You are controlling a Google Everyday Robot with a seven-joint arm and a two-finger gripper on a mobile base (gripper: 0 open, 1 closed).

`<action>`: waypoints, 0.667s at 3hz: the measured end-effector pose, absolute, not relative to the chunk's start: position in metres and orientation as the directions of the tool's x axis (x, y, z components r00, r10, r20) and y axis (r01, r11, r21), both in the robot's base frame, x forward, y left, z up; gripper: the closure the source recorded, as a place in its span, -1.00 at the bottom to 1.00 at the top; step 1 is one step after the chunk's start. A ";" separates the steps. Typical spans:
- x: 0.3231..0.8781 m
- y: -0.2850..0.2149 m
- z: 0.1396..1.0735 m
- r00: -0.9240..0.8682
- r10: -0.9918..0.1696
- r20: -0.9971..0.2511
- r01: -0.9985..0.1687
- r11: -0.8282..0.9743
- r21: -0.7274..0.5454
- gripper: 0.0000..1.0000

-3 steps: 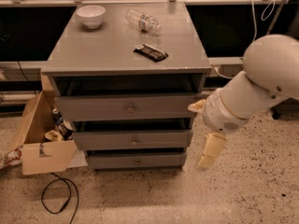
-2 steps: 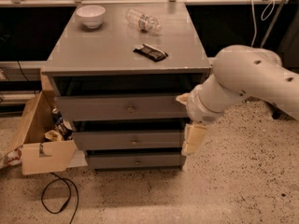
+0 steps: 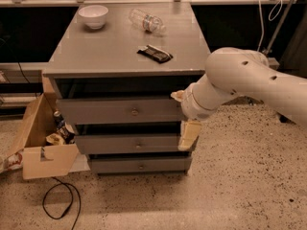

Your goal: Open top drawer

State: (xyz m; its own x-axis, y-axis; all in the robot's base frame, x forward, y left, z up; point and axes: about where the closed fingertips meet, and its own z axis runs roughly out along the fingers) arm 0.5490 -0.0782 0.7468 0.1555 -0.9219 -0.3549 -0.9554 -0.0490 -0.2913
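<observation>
The top drawer (image 3: 120, 110) is the tallest grey front of three in the grey cabinet, with a small round metal knob (image 3: 135, 112) at its centre. A dark gap shows between its front and the cabinet top. My gripper (image 3: 188, 131) hangs from the white arm (image 3: 240, 78) at the right end of the drawer fronts, level with the top and middle drawers and well right of the knob. It holds nothing that I can see.
On the cabinet top (image 3: 110, 51) lie a white bowl (image 3: 93, 16), a plastic bottle (image 3: 147, 21) and a dark snack bar (image 3: 154, 53). An open cardboard box (image 3: 41, 143) with items stands left of the cabinet. A black cable (image 3: 60, 200) lies on the floor.
My arm has swung left from beside the cabinet, so the gripper now overlaps the right end of the drawer fronts. The drawers look unchanged.
</observation>
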 end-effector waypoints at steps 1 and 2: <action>0.554 -0.082 0.739 0.145 -0.938 -0.314 -0.954 -0.049 -0.295 -1.00; 0.595 -0.089 0.710 0.175 -0.968 -0.182 -0.938 -0.107 -0.330 -1.00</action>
State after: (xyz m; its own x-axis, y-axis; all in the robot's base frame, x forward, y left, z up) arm 0.5945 -0.0891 0.7104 0.1749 -0.9677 -0.1816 -0.9378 -0.1075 -0.3302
